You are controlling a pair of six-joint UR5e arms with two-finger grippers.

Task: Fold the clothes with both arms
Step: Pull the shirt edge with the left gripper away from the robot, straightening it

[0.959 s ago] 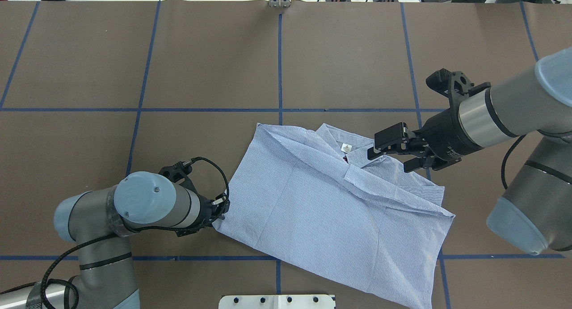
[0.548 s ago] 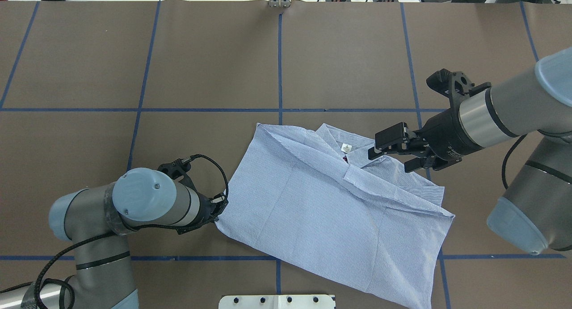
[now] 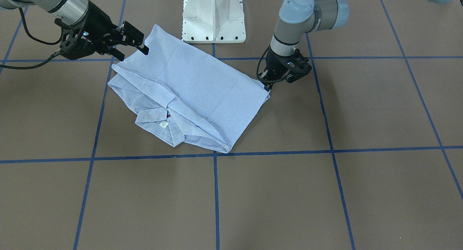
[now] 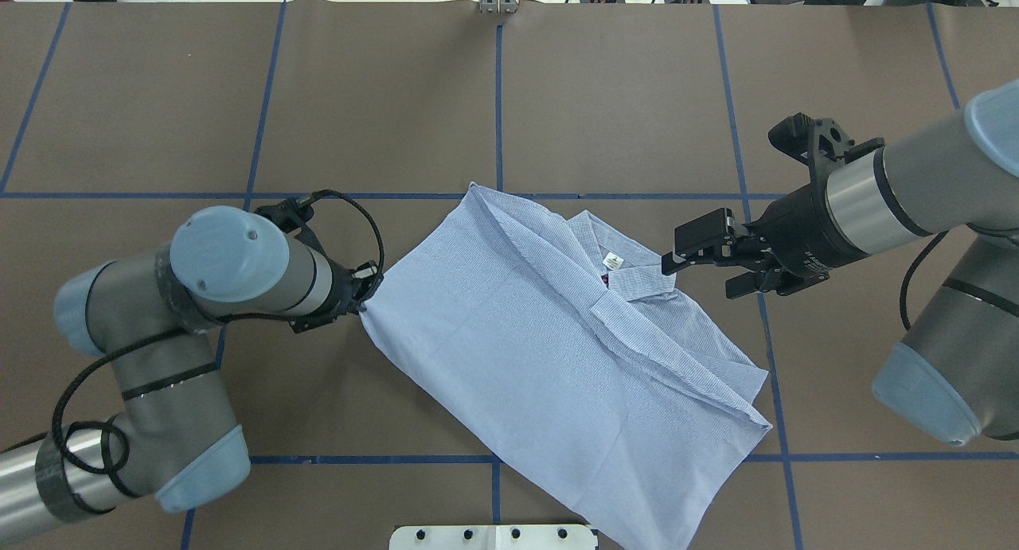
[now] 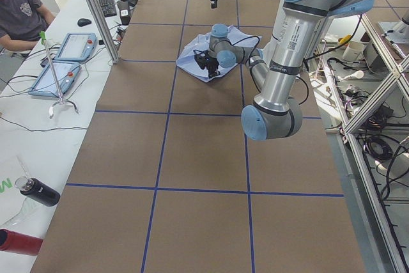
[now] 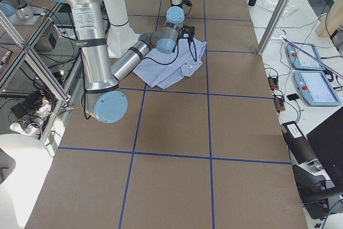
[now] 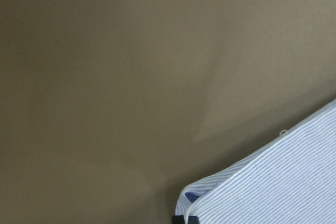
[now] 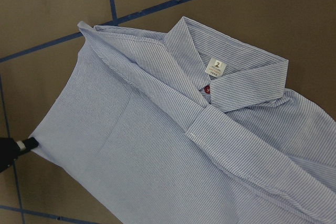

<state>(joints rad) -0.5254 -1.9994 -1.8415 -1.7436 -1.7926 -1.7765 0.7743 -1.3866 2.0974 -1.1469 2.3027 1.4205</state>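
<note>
Overhead exterior view is showing the left gripper (image 4: pixel 365 293) pinching shut on one corner of the shirt (image 4: pixel 557 359); the cloth is spreading away from that pinch towards the right gripper (image 4: pixel 698 278), lying folded and skewed on the brown table (image 4: pixel 637 96); the right gripper is holding its fingers apart with nothing between them, hovering just beside the end of the collar (image 4: pixel 637 275), and whether a fingertip is touching the fabric I cannot tell; the white neck label (image 4: pixel 611 260) is sitting a little further along the collar from that open claw, with a red tag (image 8: pixel 207 89) just below it; the left wrist view is catching the striped corner right at the claw's tips, bare table lying beyond it; the right wrist view is looking down on the collar and folded front ahead of the open claw, the left claw's dark tip showing at the far corner; blue tape lines (image 4: pixel 497 120) are crossing the table around both claws; the white pedestal base (image 3: pixel 213 15) is standing between the two arms, behind the shirt.
</note>
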